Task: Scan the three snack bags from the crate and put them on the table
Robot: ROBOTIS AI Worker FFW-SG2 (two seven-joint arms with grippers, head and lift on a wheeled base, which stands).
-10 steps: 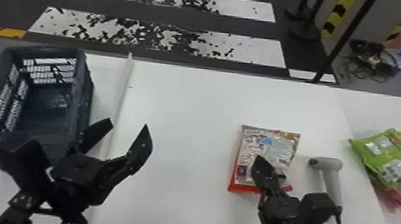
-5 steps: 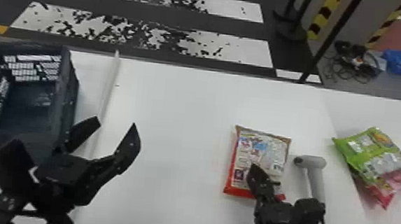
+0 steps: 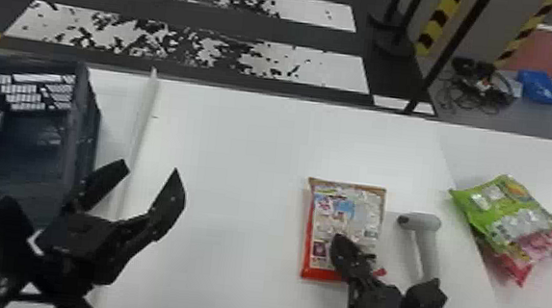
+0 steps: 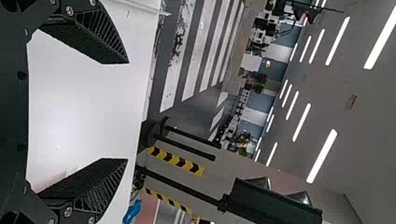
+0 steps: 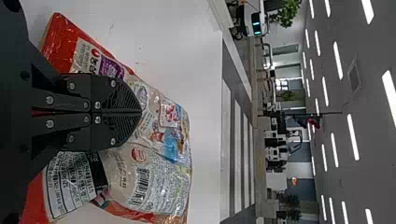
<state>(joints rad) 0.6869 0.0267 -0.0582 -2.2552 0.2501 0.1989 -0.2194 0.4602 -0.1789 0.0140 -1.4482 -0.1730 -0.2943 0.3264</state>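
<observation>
The red-edged snack bag [image 3: 350,206] is at the table's middle right, printed side up. My right gripper [image 3: 340,242] is over its near part; in the right wrist view, that gripper [image 5: 140,112] is shut over the snack bag [image 5: 161,186], which spreads out on both sides of the fingers. A grey scanner [image 3: 421,223] stands just right of the bag. Farther right, a green snack bag [image 3: 501,211] overlaps a pink one [image 3: 539,246]. My left gripper [image 3: 150,170] stands open beside the dark crate [image 3: 84,123]; nothing is between its fingers in the left wrist view [image 4: 126,111].
A thin white strip [image 3: 143,109] runs along the table between crate and middle. The white table [image 3: 240,162] ends at a floor with striped markings. Black posts and striped barriers [image 3: 440,19] stand beyond, near cables and a blue item [image 3: 540,87].
The head view has shifted, so the scene slides left in it. Relative to the scanner, the red-edged bag has come slightly nearer with my right gripper. The left gripper stays open by the crate.
</observation>
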